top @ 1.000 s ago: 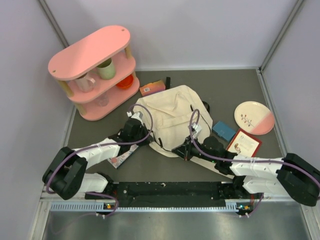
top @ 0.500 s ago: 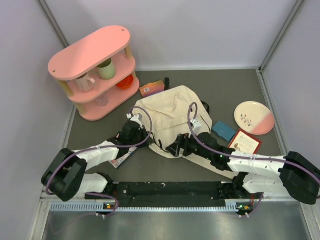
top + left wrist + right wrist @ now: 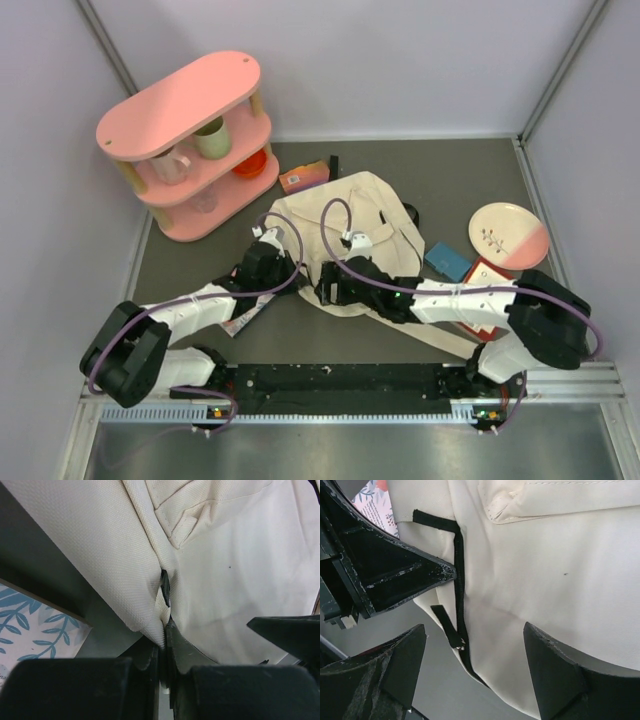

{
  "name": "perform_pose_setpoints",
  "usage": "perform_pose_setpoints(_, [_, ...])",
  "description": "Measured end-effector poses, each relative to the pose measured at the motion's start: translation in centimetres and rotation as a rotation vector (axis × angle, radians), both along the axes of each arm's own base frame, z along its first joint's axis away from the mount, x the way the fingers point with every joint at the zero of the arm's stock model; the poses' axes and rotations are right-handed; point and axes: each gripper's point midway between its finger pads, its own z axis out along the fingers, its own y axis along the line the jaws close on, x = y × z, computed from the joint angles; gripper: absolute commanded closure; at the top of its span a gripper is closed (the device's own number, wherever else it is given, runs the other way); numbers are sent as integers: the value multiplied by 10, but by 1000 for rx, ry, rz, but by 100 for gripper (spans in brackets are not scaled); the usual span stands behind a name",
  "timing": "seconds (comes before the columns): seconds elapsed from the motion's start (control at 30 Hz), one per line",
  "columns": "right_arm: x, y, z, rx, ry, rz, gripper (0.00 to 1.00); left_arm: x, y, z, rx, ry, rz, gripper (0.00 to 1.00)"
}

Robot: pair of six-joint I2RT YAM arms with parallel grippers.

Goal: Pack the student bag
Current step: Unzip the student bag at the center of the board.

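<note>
Two grippers at the student bag (image 3: 365, 195) — left gripper (image 3: 162, 642) pinching its edge, right gripper (image 3: 475, 630) spread wide over the zipper (image 3: 460, 580).

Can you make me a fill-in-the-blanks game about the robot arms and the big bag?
The left gripper pinches the edge of the cream canvas backpack, so its jaws are ____.
The right gripper hovers at the backpack's black zipper with its jaws ____.
The round ceramic plate to the right of the backpack is cream and ____.
Missing words: shut; open; pink.
</note>
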Motion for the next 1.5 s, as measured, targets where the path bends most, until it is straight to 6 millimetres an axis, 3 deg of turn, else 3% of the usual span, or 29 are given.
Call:
perform_pose_setpoints(0.1, [-1, 11, -5, -45, -5, -16, 27, 0, -1, 1, -6, 1, 1, 100])
perform_pose_setpoints(0.3, [10, 28, -5, -65, -19, -65, 53, -1, -1, 0, -10, 6, 4, 100])
perform_pose_setpoints(0.43, [16, 29, -15, -100, -17, -99, 99, -2, -1, 1, -16, 3, 2, 100])
perform_pose_setpoints(0.73, [9, 23, -18, -115, -27, -107, 100, -2, -1, 3, -20, 0, 2, 100])
perform_pose_setpoints(1.0, [-10, 1, -6, -62, -94, -84, 100, -2, -1, 2, -19, 2, 7, 100])
perform_pose_setpoints(1.2, [-17, -13, -7, -29, -120, -90, 100, -4, -3, 4, -29, 14, -2, 100])
perform_pose_setpoints(1.5, [-20, -42, 11, 31, -182, -145, 100, -6, -3, 2, -26, 30, 3, 100])
